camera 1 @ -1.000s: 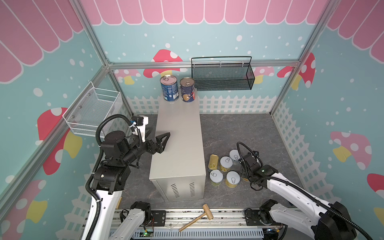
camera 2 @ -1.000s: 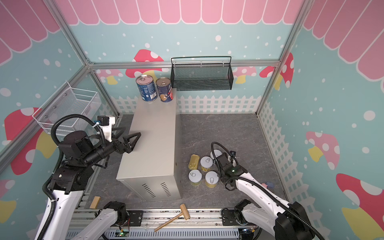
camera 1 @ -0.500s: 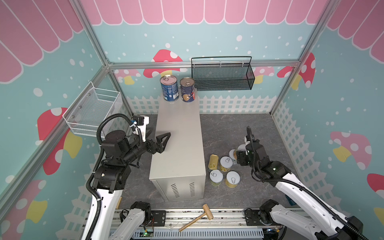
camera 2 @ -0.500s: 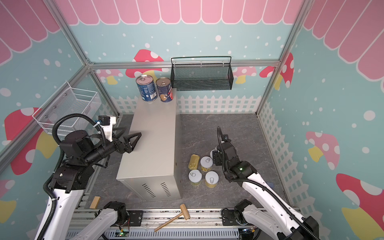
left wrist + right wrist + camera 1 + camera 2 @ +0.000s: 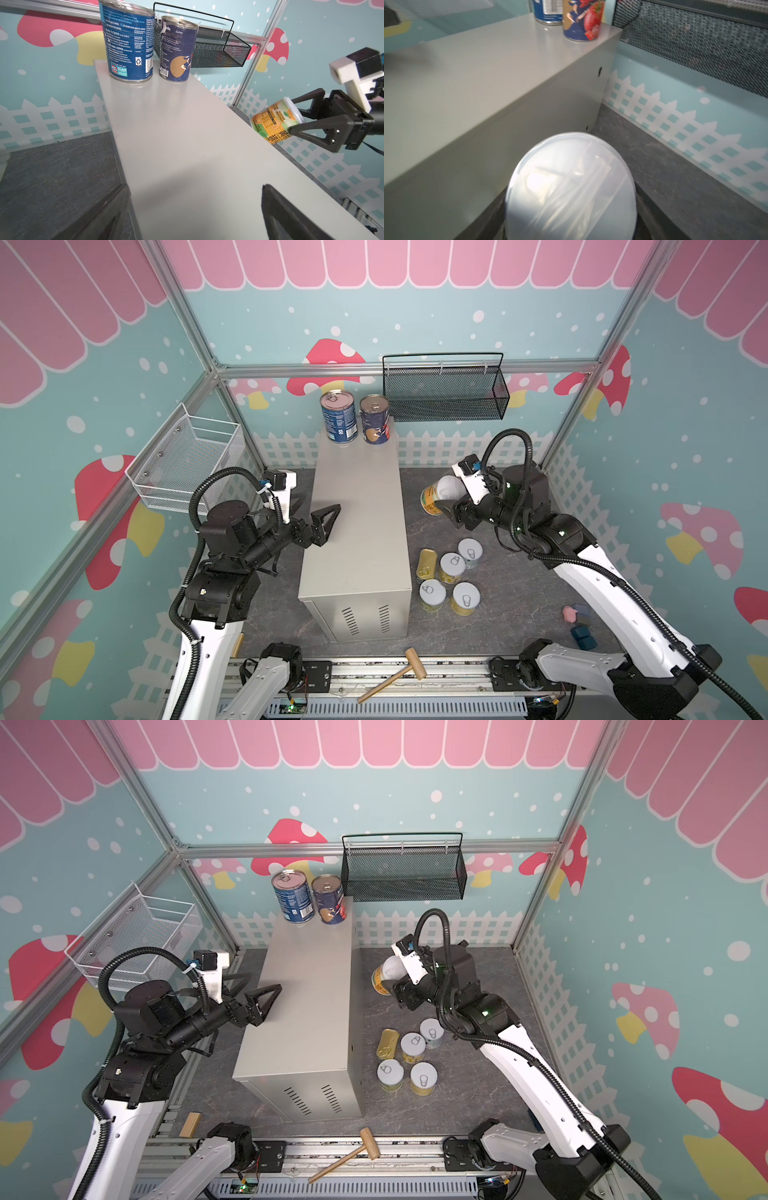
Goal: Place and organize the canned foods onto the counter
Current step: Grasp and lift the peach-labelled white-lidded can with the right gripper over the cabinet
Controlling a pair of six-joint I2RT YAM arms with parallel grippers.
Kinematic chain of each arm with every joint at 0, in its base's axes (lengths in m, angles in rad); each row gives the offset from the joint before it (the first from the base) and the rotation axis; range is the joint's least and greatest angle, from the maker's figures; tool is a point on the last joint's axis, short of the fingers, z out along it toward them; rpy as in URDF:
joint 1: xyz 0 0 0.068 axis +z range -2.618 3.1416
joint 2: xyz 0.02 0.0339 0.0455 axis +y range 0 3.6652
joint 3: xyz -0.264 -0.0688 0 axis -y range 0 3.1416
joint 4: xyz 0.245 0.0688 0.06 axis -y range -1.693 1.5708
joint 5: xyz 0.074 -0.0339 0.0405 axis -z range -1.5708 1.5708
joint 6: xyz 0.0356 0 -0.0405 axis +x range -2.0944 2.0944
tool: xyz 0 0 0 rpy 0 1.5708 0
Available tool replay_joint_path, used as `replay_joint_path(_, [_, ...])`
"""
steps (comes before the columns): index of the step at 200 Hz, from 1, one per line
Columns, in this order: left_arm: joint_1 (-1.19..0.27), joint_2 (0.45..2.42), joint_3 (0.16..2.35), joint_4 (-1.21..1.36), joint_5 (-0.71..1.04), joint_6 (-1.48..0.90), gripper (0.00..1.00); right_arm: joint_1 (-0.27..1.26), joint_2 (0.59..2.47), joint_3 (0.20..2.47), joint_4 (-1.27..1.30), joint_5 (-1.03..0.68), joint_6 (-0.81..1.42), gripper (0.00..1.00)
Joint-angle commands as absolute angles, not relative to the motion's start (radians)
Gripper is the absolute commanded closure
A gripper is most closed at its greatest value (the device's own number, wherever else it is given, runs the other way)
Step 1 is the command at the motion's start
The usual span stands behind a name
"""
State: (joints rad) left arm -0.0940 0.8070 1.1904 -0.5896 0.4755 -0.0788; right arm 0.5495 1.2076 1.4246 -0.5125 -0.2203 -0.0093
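Table (image 5: 357,531): tall beige-grey metal box with vent slits on the near end, standing on the dark stone-look floor (image 5: 519,626). On its far end, upright and just beside each other, are the blue-labelled can (image 5: 338,418) and the navy-labelled can (image 5: 375,423). On the floor right of the table's vented end is a cluster of four short cans (image 5: 453,565), upright with silver pull-tab lids up. The flat gold tin (image 5: 427,564) lies just beside them on the table side. Right gripper (image 5: 291,116): jaws closed on the sides of the short yellow-green can (image 5: 270,121), held in the air, tipped over, beside the table's right long side. Left gripper (image 5: 322,504): jaws spread wide with nothing between them, over the table's left long edge about midway. Black mesh basket (image 5: 444,400): hangs on the back wall; the mesh front screens its inside in both top views. White wire basket (image 5: 187,464): on the left wall; only its own mesh bottom shows. Wooden mallet (image 5: 395,672): on the front rail. A small pink piece (image 5: 569,614) and dark blue blocks (image 5: 584,641) lie by the right fence, too small to identify. The right wrist view is blurred; the held can's pale top end fills its lower part and covers the jaws. The left wrist view cuts off the left fingers. From above, the floor cans' labels are mostly hidden.
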Motion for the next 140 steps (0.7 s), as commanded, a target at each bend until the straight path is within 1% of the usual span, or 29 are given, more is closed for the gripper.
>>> replay_joint_path(1, [-0.098, 0.786, 1.227, -0.615, 0.475, -0.065, 0.01, 0.548, 1.239, 1.558, -0.451, -0.45, -0.115, 0.38])
replay_joint_path(45, [-0.098, 0.784, 1.231, -0.624, 0.471, -0.061, 0.01, 0.55, 1.349, 1.758, -0.546, -0.67, -0.183, 0.35])
replay_joint_path(64, [-0.099, 0.785, 1.229, -0.624, 0.469, -0.06, 0.01, 0.552, 1.389, 1.828, -0.591, -0.736, -0.207, 0.35])
replay_joint_path(82, [-0.098, 0.779, 1.225, -0.624, 0.465, -0.059, 0.01, 0.554, 1.433, 1.891, -0.634, -0.743, -0.216, 0.32])
replay_joint_path(108, [-0.098, 0.775, 1.215, -0.622, 0.459, -0.058, 0.01, 0.564, 1.524, 2.012, -0.714, -0.739, -0.211, 0.32])
replay_joint_path(140, [-0.098, 0.772, 1.208, -0.618, 0.454, -0.054, 0.01, 0.595, 1.611, 2.098, -0.763, -0.713, -0.205, 0.32])
